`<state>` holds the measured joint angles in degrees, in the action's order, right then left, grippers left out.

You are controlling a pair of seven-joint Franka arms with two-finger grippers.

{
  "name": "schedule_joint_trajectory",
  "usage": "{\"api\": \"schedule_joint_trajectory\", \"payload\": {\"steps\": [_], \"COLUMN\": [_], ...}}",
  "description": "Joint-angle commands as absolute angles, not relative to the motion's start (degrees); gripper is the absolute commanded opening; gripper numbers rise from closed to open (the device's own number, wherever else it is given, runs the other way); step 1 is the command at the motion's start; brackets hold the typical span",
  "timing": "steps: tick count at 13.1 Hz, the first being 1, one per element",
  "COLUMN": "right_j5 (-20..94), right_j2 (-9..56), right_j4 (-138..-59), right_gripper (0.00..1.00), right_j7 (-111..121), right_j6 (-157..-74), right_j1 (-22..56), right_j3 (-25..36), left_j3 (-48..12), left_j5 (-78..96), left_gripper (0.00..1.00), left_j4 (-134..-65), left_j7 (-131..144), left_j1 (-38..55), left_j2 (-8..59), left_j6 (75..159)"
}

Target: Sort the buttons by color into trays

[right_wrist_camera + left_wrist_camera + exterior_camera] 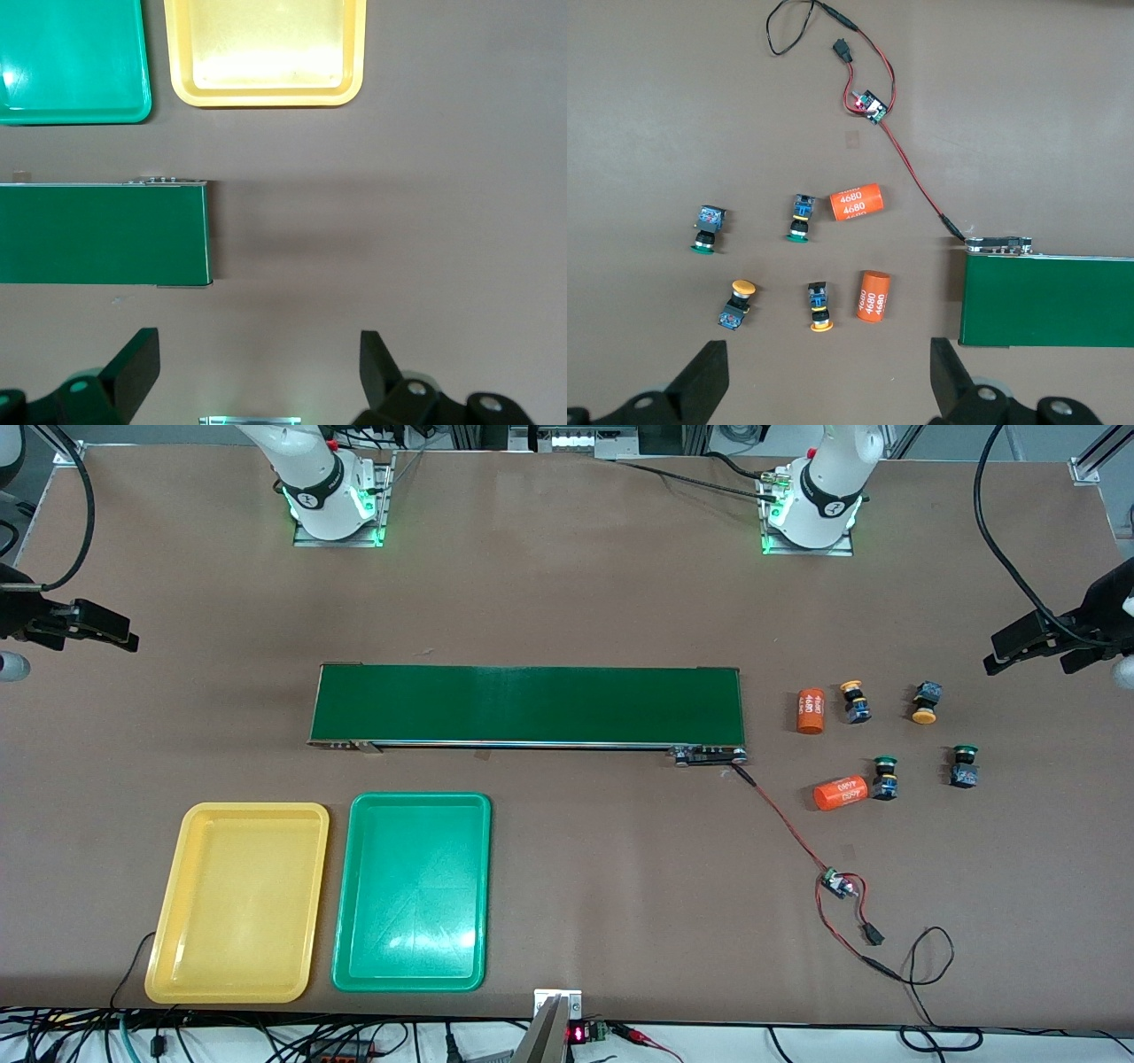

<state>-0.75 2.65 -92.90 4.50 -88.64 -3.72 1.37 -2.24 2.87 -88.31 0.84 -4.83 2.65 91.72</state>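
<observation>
I find sorting not begun: 4 buttons [856,701] lie untouched near the desk's left-arm end, both trays [237,903] bare, left hand [1032,640] and right hand [93,625] released aloft; next, left hand must descend on 1 button.

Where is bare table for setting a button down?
Bare brown table lies between the shallow green plastic tray and the red-and-black wire. It is crowded where four push buttons sit among the two orange cylinders.

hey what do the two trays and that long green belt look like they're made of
Yellow tray and green tray: likely moulded plastic, glossy; light glares off their floors and the corners are rounded. Conveyor belt: seemingly a matte rubbery or PVC sheet, flat dark green with barely any shine, edged by a metal-looking rail.
</observation>
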Motion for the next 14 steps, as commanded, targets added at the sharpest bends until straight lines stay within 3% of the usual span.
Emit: {"api": "schedule_joint_trajectory", "payload": {"steps": [1, 6, 14], "right_j5": [-0.3, -0.4, -0.4], "right_j2": [2.2, 2.2, 2.0], "right_j4": [-93.5, -93.5, -93.5], "right_gripper": [1.0, 1.0, 1.0], "right_j7": [3.9, 3.9, 3.8], "right_j6": [-89.2, -89.2, -88.8], "right_j1": [-3.8, -3.8, -3.4], "right_j3": [1.1, 1.1, 1.1], "left_j3": [-2.8, -3.2, -3.1], "left_j5": [1.6, 2.0, 1.6], "left_gripper": [1.0, 1.0, 1.0], "left_j4": [-88.0, -87.5, -86.3], "left_j7": [0.9, 0.5, -0.4], "left_j1": [-5.3, -4.7, -5.3], "left_j2": [1.9, 4.7, 17.1], "left_j6": [90.6, 91.2, 97.2]}}
